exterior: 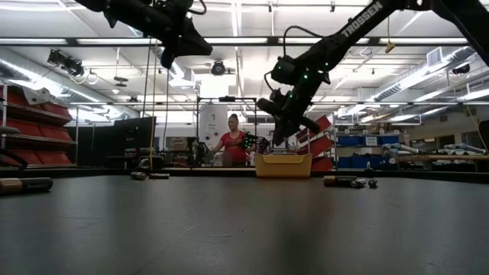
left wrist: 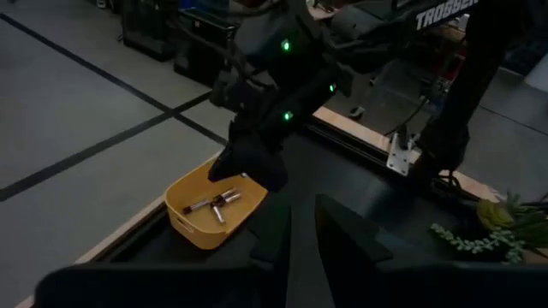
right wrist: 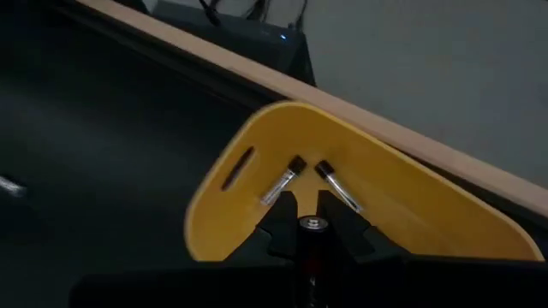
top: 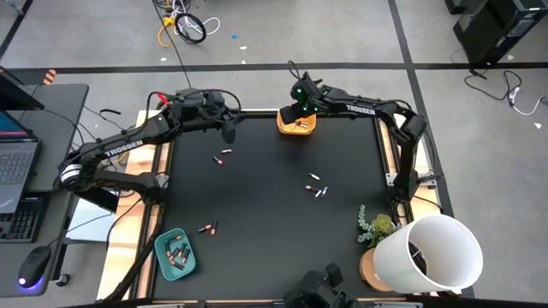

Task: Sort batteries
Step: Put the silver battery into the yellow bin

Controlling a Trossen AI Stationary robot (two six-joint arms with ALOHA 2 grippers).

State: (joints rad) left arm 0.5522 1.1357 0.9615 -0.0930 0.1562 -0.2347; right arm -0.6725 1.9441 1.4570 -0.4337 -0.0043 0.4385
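Fingers of the right gripper (right wrist: 310, 224) are seen pinched nearly shut on a battery (right wrist: 312, 225), its end cap showing between the tips, held above the yellow tray (top: 296, 126) at upper centre of the high view. Two silvery batteries (right wrist: 282, 181) already lie in that tray. Left gripper (top: 228, 130) hangs over the black worktop (top: 274, 205) at upper left, fingers nearly closed; nothing is seen held. Loose batteries (top: 317, 189) are scattered mid-frame, others (top: 208, 228) lower left near a teal tray (top: 174, 254).

Risks judged: release too high could bounce the battery over the shallow rim; an off-centre pinch could let it roll off the tray edge; arms are close, so contact is possible.
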